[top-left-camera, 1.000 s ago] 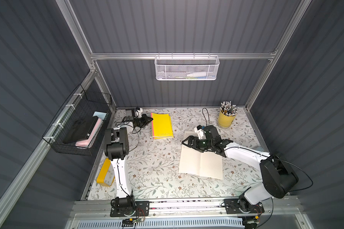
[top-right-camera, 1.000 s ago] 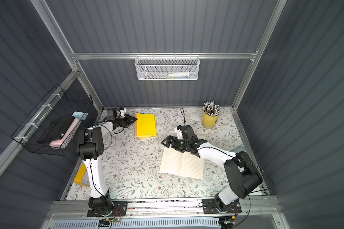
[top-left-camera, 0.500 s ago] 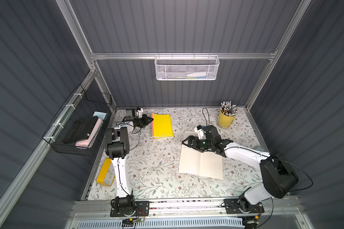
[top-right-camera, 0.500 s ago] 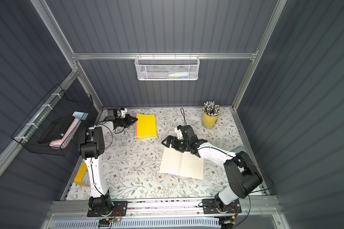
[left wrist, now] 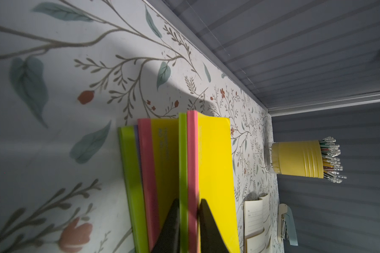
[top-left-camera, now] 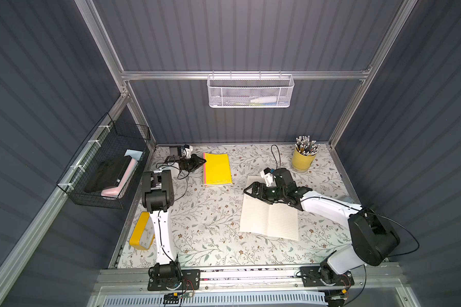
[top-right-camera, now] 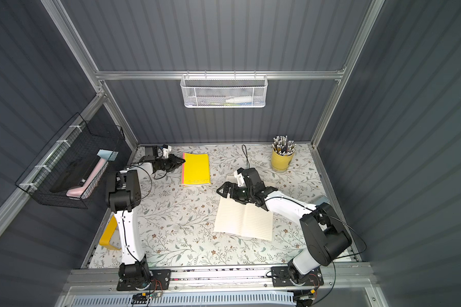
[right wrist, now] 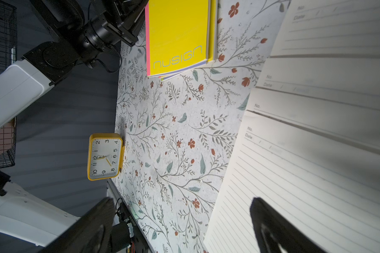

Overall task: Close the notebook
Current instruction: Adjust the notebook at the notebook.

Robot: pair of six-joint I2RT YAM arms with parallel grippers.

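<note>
Open notebook (top-left-camera: 269,220) flat on floral table (top-left-camera: 202,220), lined pages up, headers "No." and "Date". Right arm stretched low over its far edge, right gripper (top-left-camera: 250,190) at far left corner, jaws spread wide, holding nothing. Beyond notebook, leftward: left arm reaching far, left gripper (top-left-camera: 202,161) astride spines of yellow "nusign" notebook stack (top-left-camera: 216,170). Jaws narrow; whether pinching, cannot tell.

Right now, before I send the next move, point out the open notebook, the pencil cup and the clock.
open notebook (top-left-camera: 269,219): in a top view, on the centre fold between its pages.
pencil cup (top-left-camera: 302,162): in a top view, on its yellow side wall.
clock (right wrist: 104,156): right wrist view, on the white dial.
</note>
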